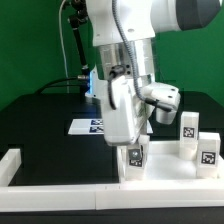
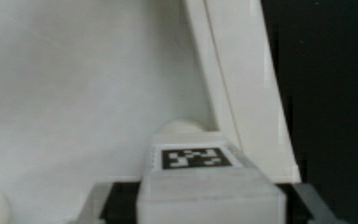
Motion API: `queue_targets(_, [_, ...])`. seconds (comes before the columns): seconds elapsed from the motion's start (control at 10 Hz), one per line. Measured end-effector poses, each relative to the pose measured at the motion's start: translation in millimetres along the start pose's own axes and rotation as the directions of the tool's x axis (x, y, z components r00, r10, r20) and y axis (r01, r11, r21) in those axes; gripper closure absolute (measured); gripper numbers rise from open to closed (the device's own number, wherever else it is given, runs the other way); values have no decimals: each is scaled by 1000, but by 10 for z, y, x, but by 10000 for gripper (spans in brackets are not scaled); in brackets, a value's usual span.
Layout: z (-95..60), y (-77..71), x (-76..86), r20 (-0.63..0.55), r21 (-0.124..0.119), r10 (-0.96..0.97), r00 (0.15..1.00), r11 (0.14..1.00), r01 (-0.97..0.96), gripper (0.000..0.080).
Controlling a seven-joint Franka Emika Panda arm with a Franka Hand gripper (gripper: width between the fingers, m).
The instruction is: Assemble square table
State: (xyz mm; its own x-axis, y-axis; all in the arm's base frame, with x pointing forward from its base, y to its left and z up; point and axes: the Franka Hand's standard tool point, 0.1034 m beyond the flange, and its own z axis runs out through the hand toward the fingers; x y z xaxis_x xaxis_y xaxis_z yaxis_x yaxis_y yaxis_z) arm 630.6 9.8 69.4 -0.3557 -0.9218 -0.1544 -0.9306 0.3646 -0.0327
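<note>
The gripper [image 1: 133, 150] is down over the table slab [image 1: 165, 166] near the exterior view's front rail [image 1: 100, 195], its fingers [image 2: 123, 200] partly closed around a small tagged leg [image 2: 201, 170]. In the wrist view the leg sits upright between the dark pads, tag facing the camera; actual contact is probably there, though the blur hides it. Two more legs [image 1: 198, 140] stand on the slab toward the exterior view's right.

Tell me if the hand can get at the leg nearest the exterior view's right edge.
Probably yes, from above: the far-right leg stands upright with nothing over it. But the hand looks closed around another leg, so it would need to let go first.
</note>
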Motion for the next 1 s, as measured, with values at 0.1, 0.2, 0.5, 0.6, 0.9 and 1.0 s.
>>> queue_targets(0.1, [4,-4,4,4,5,78,997,997,-78,511])
queue_targets(0.2, [2,-8,9,3,8,154,988,988,-154,511])
queue_targets(0.5, [3,-8,15,0,9,97,995,995,-97,322])
queue_targets(0.6, [-19,-13,23,-2,7,-80,997,997,80,322])
queue_targets(0.9, [-51,-27,-18,-25,11,-495,869,869,495,160])
queue_targets(1.0, [-51,-33,-6,-26,9,-560,828,828,560,151])
